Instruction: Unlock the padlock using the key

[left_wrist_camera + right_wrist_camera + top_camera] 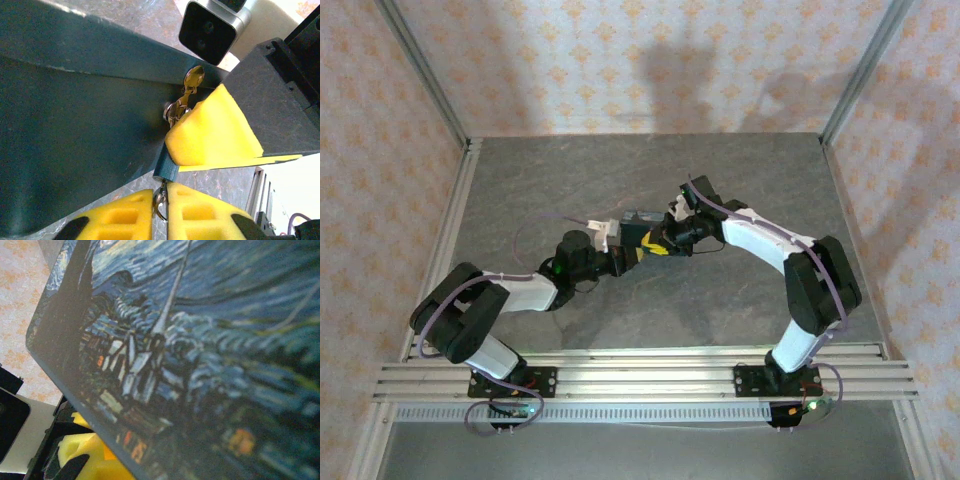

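- Padlock [200, 340] sits at mid-table between the tips of the two arms. A large dark-blue box's starry-night print of swirling blue and yellow crowds the right wrist view, with one rounded corner at upper left.
- Clamped on the padlock is the right claw [667, 242]. From the left wrist, one yellow foam pad [215, 132] grips the small teal padlock in front of the box's plain dark-blue side, backed by a dark finger.
- Opposite, the left claw [160, 194] reaches in with its two yellow pads set almost together, only a slit between them.
- At those tips is the key [164, 173]. The padlock's small teal body lies just beyond the pads and under the right claw's foam, and a thin metal loop of the key runs down into the slit and is pinched there. The blade is hidden.
- Brass-coloured latch [184, 97] lies against the box's edge just above the foam pad.
- Silver wrist camera [207, 30] of the right arm, black-faced, looks in from the top of the left wrist view.
- Seen from above, both arms arch inward from bases on an aluminium rail [640, 365] at the near edge — claws tip to tip over the grey, stone-patterned worktop [570, 170], with patterned walls [620, 60] on three sides.
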Motion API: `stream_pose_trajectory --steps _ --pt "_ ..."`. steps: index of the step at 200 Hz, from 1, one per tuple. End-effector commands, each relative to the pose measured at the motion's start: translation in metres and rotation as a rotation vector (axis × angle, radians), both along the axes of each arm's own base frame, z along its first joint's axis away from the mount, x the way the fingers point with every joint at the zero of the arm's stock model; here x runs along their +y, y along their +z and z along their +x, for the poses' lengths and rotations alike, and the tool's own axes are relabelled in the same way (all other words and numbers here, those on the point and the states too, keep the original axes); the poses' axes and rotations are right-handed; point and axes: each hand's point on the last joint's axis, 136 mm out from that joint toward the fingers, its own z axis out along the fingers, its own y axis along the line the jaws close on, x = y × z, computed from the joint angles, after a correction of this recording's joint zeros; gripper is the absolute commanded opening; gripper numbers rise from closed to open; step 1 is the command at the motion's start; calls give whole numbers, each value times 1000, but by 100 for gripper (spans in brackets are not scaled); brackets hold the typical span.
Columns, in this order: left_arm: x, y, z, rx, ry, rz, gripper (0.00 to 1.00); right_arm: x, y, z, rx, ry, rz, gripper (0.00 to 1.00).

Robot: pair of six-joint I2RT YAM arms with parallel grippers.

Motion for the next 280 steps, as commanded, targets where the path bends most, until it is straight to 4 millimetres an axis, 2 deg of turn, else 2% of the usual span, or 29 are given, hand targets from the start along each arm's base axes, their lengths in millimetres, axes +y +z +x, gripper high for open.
stream_pose_trajectory --steps 1,17,97,160,199,280 --pt "-16 31 -4 -90 -72 -65 6 8 21 4 -44 8 45 0" --pt "-17 30 -5 -95 -81 -60 0 10 23 5 -46 4 50 0" --pt "-22 14 -8 -286 -119 216 0 12 22 10 -18 -50 70 0" --pt "-26 7 -21 -518 -133 468 0 12 21 11 -4 -49 59 0" --pt "-25 -5 -29 -640 -149 684 0 13 23 12 2 -36 50 0" --pt "-29 -12 -43 -851 -156 1032 0 5 9 7 26 -20 -19 0"
